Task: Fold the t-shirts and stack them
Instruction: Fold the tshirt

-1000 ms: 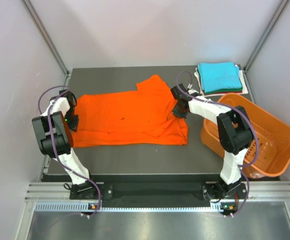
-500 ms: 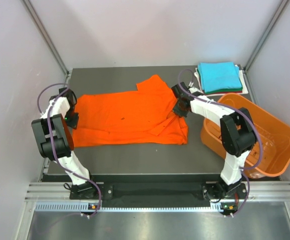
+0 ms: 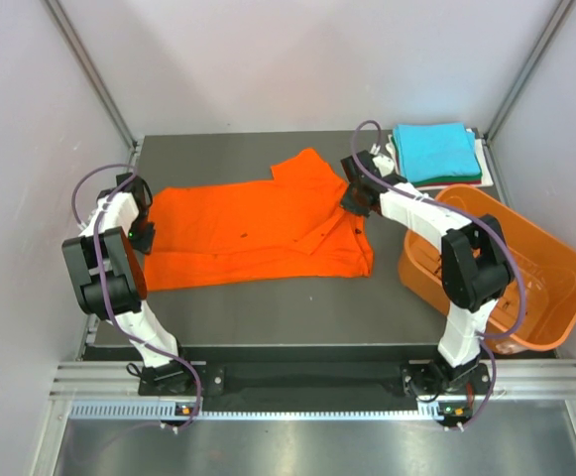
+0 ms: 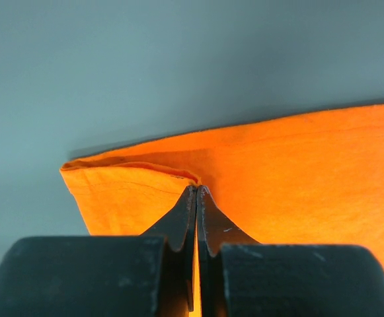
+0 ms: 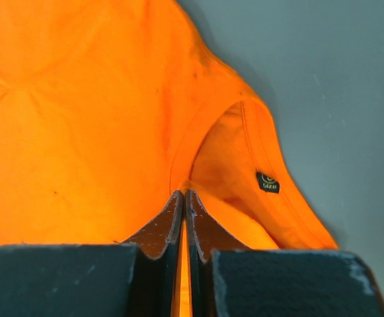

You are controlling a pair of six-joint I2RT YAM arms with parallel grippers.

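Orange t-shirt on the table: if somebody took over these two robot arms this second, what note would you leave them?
Left gripper: shut, pinching the orange t-shirt at its left edge.
Right gripper: shut on the same shirt beside the collar.
The shirt lies spread across the table, rumpled at the collar end, only partly folded.
Turquoise t-shirt: folded, on top of the stack at the far right corner.
Orange basket: at the right edge.
Left: fold the orange shirt and put it on the stack.
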